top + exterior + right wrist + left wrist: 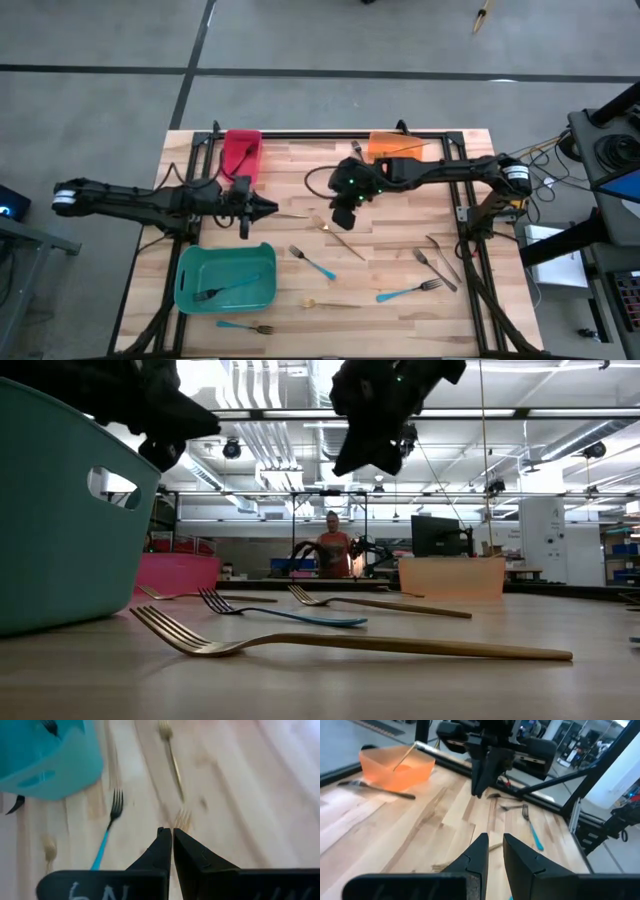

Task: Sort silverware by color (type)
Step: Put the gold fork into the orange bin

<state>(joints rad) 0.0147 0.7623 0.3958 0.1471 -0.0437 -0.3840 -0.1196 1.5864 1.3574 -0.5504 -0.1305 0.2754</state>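
The forks lie scattered flat over the front half of the desk [400, 180]: a gold fork [343, 243] near the middle, a blue-handled fork [313, 263] at about 7 o'clock from it, another blue-handled one [408, 292] toward 4 o'clock, grey forks [438, 262] at 3 o'clock, and one already inside the teal bin [226, 277] at 8 o'clock. They look thin, stiff, light and smooth, so I judge they will slip and swing if pinched at an end; the handle just behind the head seems the best place to grip, though lying flat they give little edge to get under. The right tool [340, 218] hangs clenched and empty high above the gold fork. The left tool [268, 208], at 9 o'clock, is nearly closed on nothing.
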